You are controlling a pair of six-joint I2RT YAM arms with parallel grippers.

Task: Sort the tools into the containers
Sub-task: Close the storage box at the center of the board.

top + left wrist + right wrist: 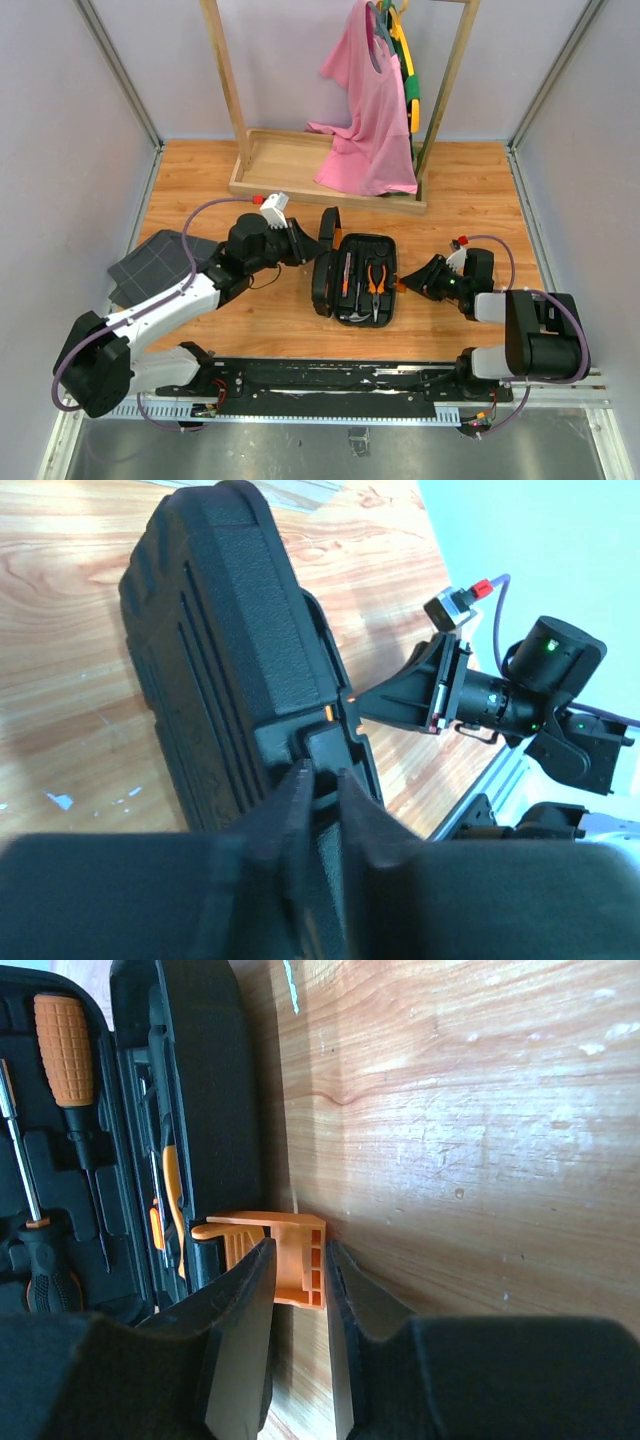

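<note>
The black tool case (383,250) lies open at mid-table with its lid (328,232) standing up on the left. Orange-handled pliers (377,283) and a screwdriver (346,272) lie in its slots. The right wrist view shows two screwdrivers (62,1035) in the lid. My left gripper (303,240) is shut on the lid's rim (330,742); the lid's outer shell (220,630) fills that view. My right gripper (406,283) is shut on the orange latch (292,1228) at the case's right side, its tips (298,1250) either side of it.
A dark grey grid-patterned fabric (150,262) lies at the far left. A wooden rack (300,165) with a pink shirt (365,110) stands at the back. The right arm (540,680) shows across the case in the left wrist view.
</note>
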